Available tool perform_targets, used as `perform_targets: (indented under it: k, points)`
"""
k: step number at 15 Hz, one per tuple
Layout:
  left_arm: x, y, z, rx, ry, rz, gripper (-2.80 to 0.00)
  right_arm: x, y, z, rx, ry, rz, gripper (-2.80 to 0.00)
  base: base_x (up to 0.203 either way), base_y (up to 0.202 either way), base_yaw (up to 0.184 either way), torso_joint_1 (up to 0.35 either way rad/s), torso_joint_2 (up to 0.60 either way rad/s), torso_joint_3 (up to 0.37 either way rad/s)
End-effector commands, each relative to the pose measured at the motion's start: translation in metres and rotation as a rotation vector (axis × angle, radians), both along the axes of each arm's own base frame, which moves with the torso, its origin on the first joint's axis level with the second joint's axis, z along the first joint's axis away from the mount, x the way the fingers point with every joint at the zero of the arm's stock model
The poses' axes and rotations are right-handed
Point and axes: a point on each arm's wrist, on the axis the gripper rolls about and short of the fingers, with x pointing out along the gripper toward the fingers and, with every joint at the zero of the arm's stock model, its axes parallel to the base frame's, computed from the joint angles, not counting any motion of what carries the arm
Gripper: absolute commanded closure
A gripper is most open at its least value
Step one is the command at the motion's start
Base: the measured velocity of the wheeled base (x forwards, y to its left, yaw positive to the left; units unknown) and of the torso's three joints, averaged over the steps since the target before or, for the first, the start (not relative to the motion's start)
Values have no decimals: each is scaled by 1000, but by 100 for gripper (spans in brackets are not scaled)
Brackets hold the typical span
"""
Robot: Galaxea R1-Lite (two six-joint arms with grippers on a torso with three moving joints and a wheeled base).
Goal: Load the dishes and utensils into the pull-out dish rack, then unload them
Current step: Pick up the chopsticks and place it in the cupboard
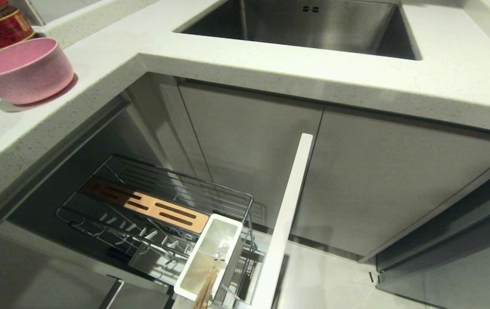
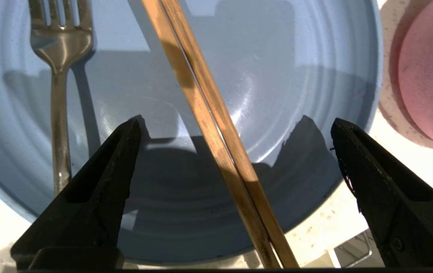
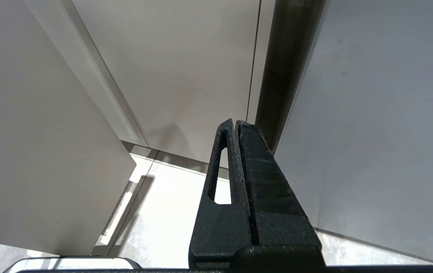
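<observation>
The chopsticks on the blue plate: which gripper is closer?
Left. The left gripper hangs open right above the chopsticks; the right gripper, shut, faces cabinet doors elsewhere.

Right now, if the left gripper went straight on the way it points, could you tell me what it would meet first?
Most likely the chopsticks, which lie across the blue plate between the open left gripper fingers; how far off they are is unclear.

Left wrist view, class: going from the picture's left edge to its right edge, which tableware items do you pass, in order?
fork → chopsticks → pink bowl. Fork and chopsticks both lie on the blue plate, which spans most of the picture, so it takes no place in the order.
</observation>
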Motion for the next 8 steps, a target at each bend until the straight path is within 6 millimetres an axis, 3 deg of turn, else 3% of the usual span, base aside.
perform_targets:
  k: [1, 4, 5, 6, 8]
  points:
    - [0, 1, -1, -4, 6, 10, -280, 2, 0, -7, 0, 25, 0, 0, 0, 0, 0, 0, 0, 0]
    - [1, 1, -1, -4, 11, 10, -280, 2, 0, -7, 0, 25, 0, 0, 0, 0, 0, 0, 0, 0]
    - [1, 1, -1, -4, 11, 10, -101, 2, 0, -7, 0, 25, 0, 0, 0, 0, 0, 0, 0, 0]
    - [1, 1, -2, -5, 14, 10, 0, 2, 0, -7, 0, 25, 0, 0, 0, 0, 0, 0, 0, 0]
    - [2, 2, -3, -6, 19, 10, 0, 2, 0, -7, 0, 25, 0, 0, 0, 0, 0, 0, 0, 0]
